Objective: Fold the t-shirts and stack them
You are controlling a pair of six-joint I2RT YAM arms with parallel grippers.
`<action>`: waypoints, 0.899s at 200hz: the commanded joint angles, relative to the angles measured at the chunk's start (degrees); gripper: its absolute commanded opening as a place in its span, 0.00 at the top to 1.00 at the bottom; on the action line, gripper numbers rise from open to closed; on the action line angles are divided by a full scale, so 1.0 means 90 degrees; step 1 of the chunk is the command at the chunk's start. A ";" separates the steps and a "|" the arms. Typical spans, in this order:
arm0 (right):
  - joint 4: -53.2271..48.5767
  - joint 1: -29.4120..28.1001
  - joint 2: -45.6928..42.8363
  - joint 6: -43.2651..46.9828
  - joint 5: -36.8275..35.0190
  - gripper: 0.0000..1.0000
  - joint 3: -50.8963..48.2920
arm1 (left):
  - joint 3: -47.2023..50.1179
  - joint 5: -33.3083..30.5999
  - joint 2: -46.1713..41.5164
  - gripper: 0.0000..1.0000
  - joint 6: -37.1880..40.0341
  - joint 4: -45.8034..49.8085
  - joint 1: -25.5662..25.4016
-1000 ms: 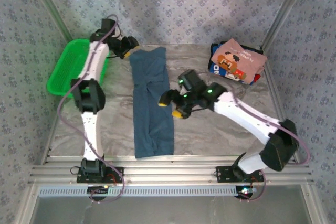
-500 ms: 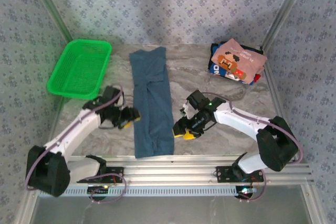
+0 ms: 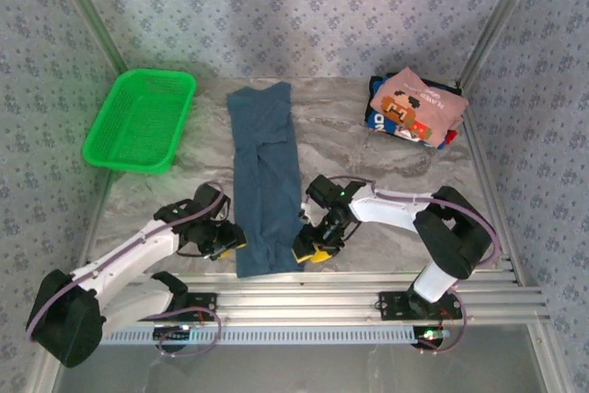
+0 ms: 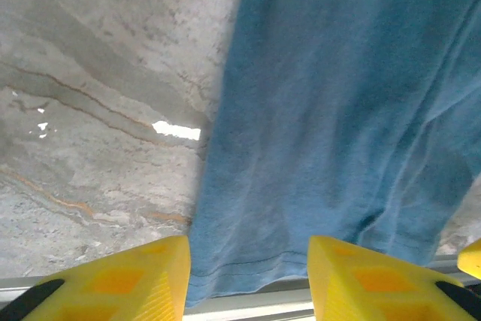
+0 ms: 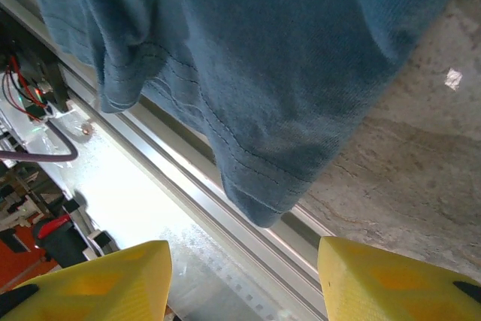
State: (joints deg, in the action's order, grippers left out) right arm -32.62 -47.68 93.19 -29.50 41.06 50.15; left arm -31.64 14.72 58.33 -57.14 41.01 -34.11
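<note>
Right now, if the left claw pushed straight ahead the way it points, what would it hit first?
Probably the teal-blue t-shirt: its near hem lies on the table, right in the gap of the open left claw. Depth is hard to judge.

No words or numbers can be read anywhere. The pink shirt (image 3: 419,103) has a blocky red-brown picture, and any letters there are too small to tell.

Dark shirts (image 3: 378,121) under pink shirt (image 3: 419,101)
</note>
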 commanded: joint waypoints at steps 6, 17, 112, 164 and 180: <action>-0.0089 -0.0117 0.0077 0.0022 -0.0223 0.45 -0.0047 | 0.0124 -0.0319 -0.0035 0.57 -0.0287 0.0278 -0.0206; -0.0077 -0.0130 0.0072 -0.0012 -0.0274 0.45 -0.0086 | 0.0167 -0.0337 -0.0035 0.57 -0.0369 0.0262 -0.0326; 0.0069 -0.0168 0.0140 -0.0042 -0.0438 0.46 -0.0192 | 0.0803 -0.0238 -0.0320 0.63 -0.1101 -0.0484 -0.0939; 0.0265 -0.0173 0.0265 -0.0166 -0.0379 0.47 -0.0116 | 0.0840 -0.0097 0.0023 0.68 -0.1151 -0.1079 -0.1002; 0.0363 -0.0190 0.0275 -0.0231 -0.0354 0.47 -0.0118 | 0.0830 -0.0052 0.0163 0.70 -0.1131 -0.1132 -0.1041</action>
State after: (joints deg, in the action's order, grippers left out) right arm -30.59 -48.80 94.83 -30.22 37.87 48.88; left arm -24.64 12.99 58.17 -66.13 33.06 -42.68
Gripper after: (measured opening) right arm 0.534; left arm 0.317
